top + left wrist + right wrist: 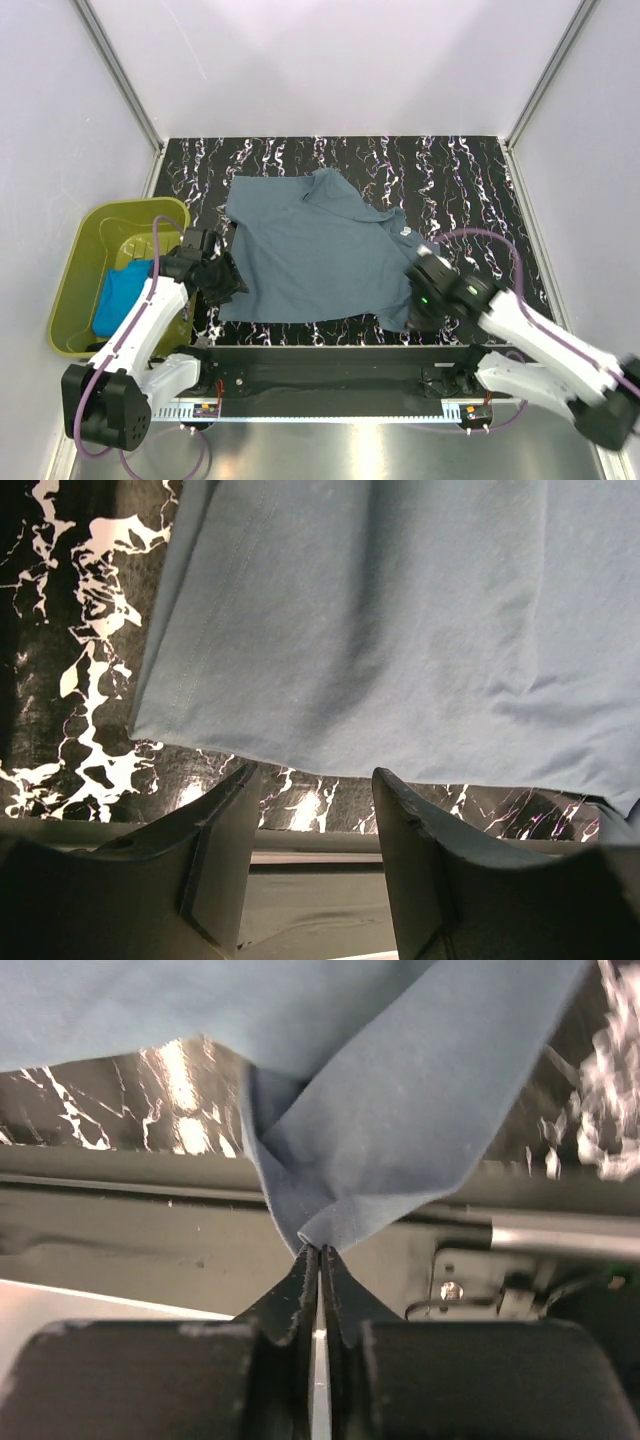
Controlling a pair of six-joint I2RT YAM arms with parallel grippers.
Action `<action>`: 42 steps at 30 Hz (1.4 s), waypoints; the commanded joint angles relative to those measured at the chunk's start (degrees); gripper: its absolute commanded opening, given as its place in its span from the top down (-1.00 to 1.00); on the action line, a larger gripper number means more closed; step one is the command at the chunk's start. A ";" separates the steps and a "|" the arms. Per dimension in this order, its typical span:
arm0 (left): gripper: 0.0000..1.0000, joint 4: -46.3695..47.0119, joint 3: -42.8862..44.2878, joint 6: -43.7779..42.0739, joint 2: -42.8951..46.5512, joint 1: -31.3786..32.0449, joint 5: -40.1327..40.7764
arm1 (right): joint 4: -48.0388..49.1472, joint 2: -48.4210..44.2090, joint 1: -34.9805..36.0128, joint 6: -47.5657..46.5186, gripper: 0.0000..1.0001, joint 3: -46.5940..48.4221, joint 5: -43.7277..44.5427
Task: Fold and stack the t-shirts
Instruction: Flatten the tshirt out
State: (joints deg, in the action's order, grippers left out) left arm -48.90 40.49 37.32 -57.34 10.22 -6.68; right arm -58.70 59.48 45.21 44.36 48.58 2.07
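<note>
Spreading across the middle of the black marbled table (pixel 470 180), the slate grey-blue t-shirt (pixel 310 250) lies mostly flat. Left of the table sits the olive tub (pixel 68 300), with a turquoise t-shirt (pixel 115 295) bunched inside. The right gripper (pixel 320 1250) pinches the slate shirt's near right corner, its jaws closed on the cloth. The left gripper (pixel 315 780) stands half open at the near left hem, holding nothing.

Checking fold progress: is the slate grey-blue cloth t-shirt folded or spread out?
Spread out: the t-shirt lies open on the marbled table, only its near corner pinched in the right gripper.
</note>
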 commanded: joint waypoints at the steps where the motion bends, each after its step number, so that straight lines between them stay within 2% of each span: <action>1: -0.06 2.85 2.40 -0.50 -0.92 -0.29 -1.14 | -4.93 -13.84 0.23 15.12 0.80 -6.55 -0.66; 6: -0.07 5.56 2.31 -0.05 -2.69 -0.20 -4.74 | -6.69 -24.40 0.14 17.08 0.23 -6.04 2.50; 9: -0.08 8.37 2.31 -0.23 -3.56 0.15 -7.38 | -6.43 -22.93 0.23 14.28 0.05 -3.67 6.17; 11: -0.08 10.14 3.01 -0.23 -5.58 0.76 -8.52 | -5.21 -16.44 -0.03 9.45 0.01 -0.60 8.82; 12: -0.08 10.58 3.71 -0.23 -6.72 1.03 -8.53 | -4.50 -9.72 -0.99 4.56 0.00 2.28 10.83; 14: -0.09 10.85 6.08 -0.49 -10.50 1.73 -8.26 | -3.10 -2.13 -3.45 -0.82 0.00 5.90 12.17; 15: -0.09 11.11 7.14 -0.67 -11.81 2.00 -8.18 | -2.39 4.78 -7.81 -3.46 0.01 9.66 11.56; 18: -0.10 11.29 11.44 -1.55 -17.44 2.09 -7.21 | 3.75 14.30 -17.57 -12.43 0.00 15.55 6.03; 24: -0.13 11.20 19.97 -1.46 -32.54 2.09 -6.68 | 6.84 33.81 -22.09 -20.53 -0.07 29.27 3.39; 31: -0.14 11.20 28.40 -1.90 -45.83 2.17 -6.77 | 11.32 46.06 -25.61 -19.40 -0.04 31.93 0.04; 38: -0.14 10.94 37.37 -2.43 -55.94 1.91 -6.51 | 16.85 52.66 -30.26 -18.26 0.07 31.14 2.59; 42: -0.14 10.76 42.38 -2.25 -61.47 1.30 -7.56 | 18.53 57.74 -34.21 -18.08 0.10 34.29 5.14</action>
State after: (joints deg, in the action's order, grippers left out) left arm -40.42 79.59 36.18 -114.43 12.12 -13.96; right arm -43.64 114.28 13.45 26.33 79.70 3.77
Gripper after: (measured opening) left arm 0.569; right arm 0.456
